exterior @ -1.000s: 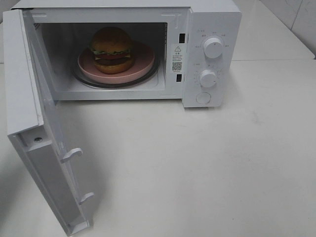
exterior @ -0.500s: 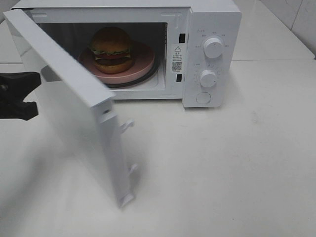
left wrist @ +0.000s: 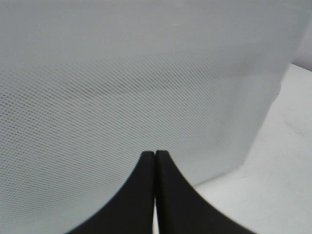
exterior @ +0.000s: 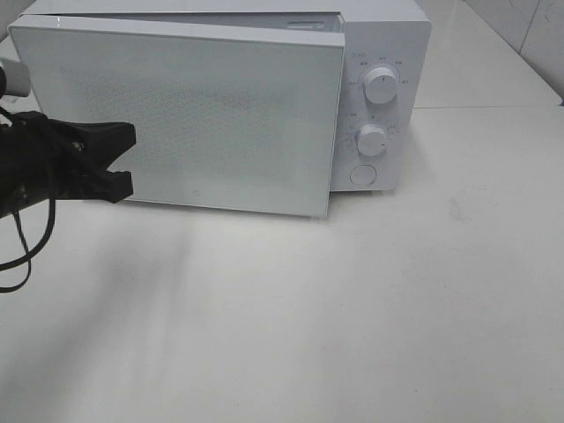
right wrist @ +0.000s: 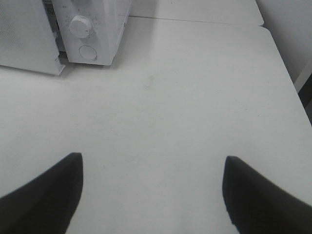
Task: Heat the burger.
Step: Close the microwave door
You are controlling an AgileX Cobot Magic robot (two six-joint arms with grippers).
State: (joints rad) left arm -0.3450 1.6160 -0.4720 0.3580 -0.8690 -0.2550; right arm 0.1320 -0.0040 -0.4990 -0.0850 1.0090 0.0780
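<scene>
White tabletop (exterior: 397,308) carries a microwave (exterior: 388,53) whose nearly closed door (exterior: 203,115) presumably hides the burger, likely light, squashy, best lifted from underneath; left gripper (left wrist: 155,153) pinched empty against it, right gripper (right wrist: 152,158) wide, empty.

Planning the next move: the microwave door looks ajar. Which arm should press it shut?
Left. The left gripper, shut, is at the door; the right gripper hangs open over the table, away from the microwave.

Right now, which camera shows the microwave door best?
The exterior high view: it shows almost the whole microwave door, not quite shut. The left wrist view shows only part of its mesh face, close up; the right wrist view catches just one corner.
</scene>
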